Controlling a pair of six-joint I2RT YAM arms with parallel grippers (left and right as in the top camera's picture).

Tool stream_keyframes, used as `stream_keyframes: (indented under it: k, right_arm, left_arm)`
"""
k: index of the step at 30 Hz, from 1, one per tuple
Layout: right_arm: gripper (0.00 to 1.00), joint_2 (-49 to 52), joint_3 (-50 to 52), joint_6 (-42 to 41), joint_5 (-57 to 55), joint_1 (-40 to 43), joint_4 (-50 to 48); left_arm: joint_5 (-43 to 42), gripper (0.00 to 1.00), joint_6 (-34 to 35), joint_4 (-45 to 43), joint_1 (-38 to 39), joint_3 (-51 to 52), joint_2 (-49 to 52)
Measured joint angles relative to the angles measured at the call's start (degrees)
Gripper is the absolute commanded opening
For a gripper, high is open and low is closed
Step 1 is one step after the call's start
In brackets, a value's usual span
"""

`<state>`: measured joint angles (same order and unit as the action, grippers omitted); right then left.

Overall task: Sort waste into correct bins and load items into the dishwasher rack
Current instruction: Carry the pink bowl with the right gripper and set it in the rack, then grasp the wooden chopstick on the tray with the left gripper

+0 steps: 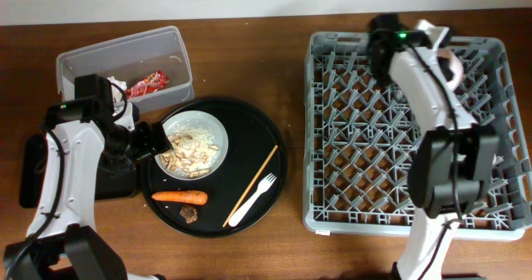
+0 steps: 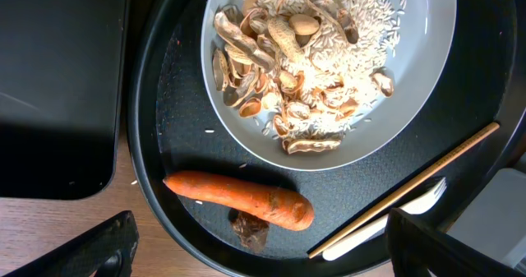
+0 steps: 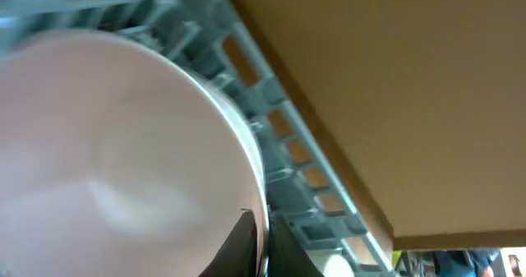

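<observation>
The pale grey plate (image 1: pixel 209 129) holds rice-like scraps (image 1: pixel 193 137) and nut shells on the round black tray. The orange carrot (image 1: pixel 179 197) and white fork (image 1: pixel 249 201) lie in front of it. My left gripper (image 1: pixel 150 140) is open and empty at the plate's left edge. In the left wrist view its jaws (image 2: pixel 263 256) straddle the carrot (image 2: pixel 238 199), with the plate (image 2: pixel 427 71) beyond. The red wrapper (image 1: pixel 148 83) lies in the clear tub (image 1: pixel 83 62). My right gripper (image 1: pixel 447 57) is shut on the cream bowl's (image 3: pixel 123 145) rim over the rack's (image 1: pixel 399 213) far right corner. No cups show.
A wooden chopstick (image 1: pixel 253 180) lies beside the fork. A small brown scrap (image 2: pixel 251 230) sits under the carrot. The shallow black rectangular tray (image 1: pixel 29 176) lies left of the round black tray (image 1: pixel 274 139), partly under my left arm. The rack lattice (image 3: pixel 300 174) crosses the right wrist view.
</observation>
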<state>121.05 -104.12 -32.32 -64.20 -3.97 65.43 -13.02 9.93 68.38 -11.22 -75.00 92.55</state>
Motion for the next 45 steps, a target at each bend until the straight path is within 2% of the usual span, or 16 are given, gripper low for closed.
stream_keyframes:
  k: [2, 10, 15, 18, 20, 21, 23, 24, 27, 30, 32, 36, 38, 40, 43, 45]
  right_arm:
    - [0.23, 0.3, 0.3, -0.2, 1.4, -2.8, 0.2]
    - [0.24, 1.7, 2.1, -0.2, 16.7, -6.9, 2.3]
    - [0.25, 1.7, 2.1, -0.7, 19.6, -7.5, 6.3]
    - [0.37, -0.7, 2.3, -2.4, 21.0, -7.5, 8.1]
    - [0.45, -7.8, 2.3, -3.1, 24.7, -7.1, 8.5]
    - [0.53, -11.1, 2.3, -2.8, 27.2, -6.6, 8.5]
    - [0.64, -19.6, 2.3, 0.2, 35.9, -3.2, 8.5]
    - [0.68, -23.1, 2.3, 5.9, 45.7, -0.3, 9.2]
    - [0.72, -25.1, 2.2, 17.4, 64.7, 2.7, 14.6]
    - [0.73, -25.0, 2.3, 23.5, 73.7, 2.0, 19.0]
    - [0.73, -25.0, 2.3, 24.7, 74.2, 2.3, 20.2]
    - [0.74, -25.0, 2.3, 25.3, 74.2, 11.1, 23.3]
    - [0.74, -25.0, 2.3, 25.3, 74.4, 14.6, 23.6]
    - [0.74, -25.0, 2.3, 25.3, 74.5, 16.4, 23.5]
    - [0.74, -25.0, 2.3, 25.3, 74.5, 16.3, 23.3]
    - [0.74, -25.0, 2.3, 25.3, 74.5, 16.3, 23.3]
  left_arm:
    - [0.0, 0.95, 0.0, 0.0, 0.0, 0.0, 0.0]
    - [0.0, 0.95, 0.0, 0.2, 0.0, 0.0, 0.0]
    - [0.0, 0.95, 0.0, 0.2, 0.0, 0.0, 0.0]
    - [0.0, 0.96, 0.0, 0.2, 0.0, 0.0, 0.0]
    - [0.0, 0.96, 0.0, 0.2, 0.0, 0.0, 0.0]
    - [0.0, 0.96, 0.0, 0.2, 0.0, 0.0, 0.0]
    - [0.0, 0.96, 0.0, 0.2, 0.0, 0.0, 0.0]
    - [0.0, 0.96, 0.0, 0.1, 0.0, 0.0, 0.0]
    - [0.0, 0.96, 0.0, -0.1, 0.0, 0.0, 0.0]
    - [0.0, 0.96, -0.2, -0.2, 0.1, 0.0, 0.0]
    - [0.5, 0.96, -1.6, -0.2, 2.7, 0.0, 0.0]
    - [0.8, 0.96, -3.2, -3.1, 18.4, 0.0, 0.0]
    - [1.3, 0.95, -3.3, -4.5, 23.3, 0.0, 0.0]
    - [4.6, 0.95, -3.5, -7.2, 33.0, 0.0, 0.0]
    - [9.5, 0.94, -3.5, -7.2, 39.2, 0.0, 0.8]
    - [12.1, 0.84, -3.5, -7.2, 40.9, 0.0, 3.7]
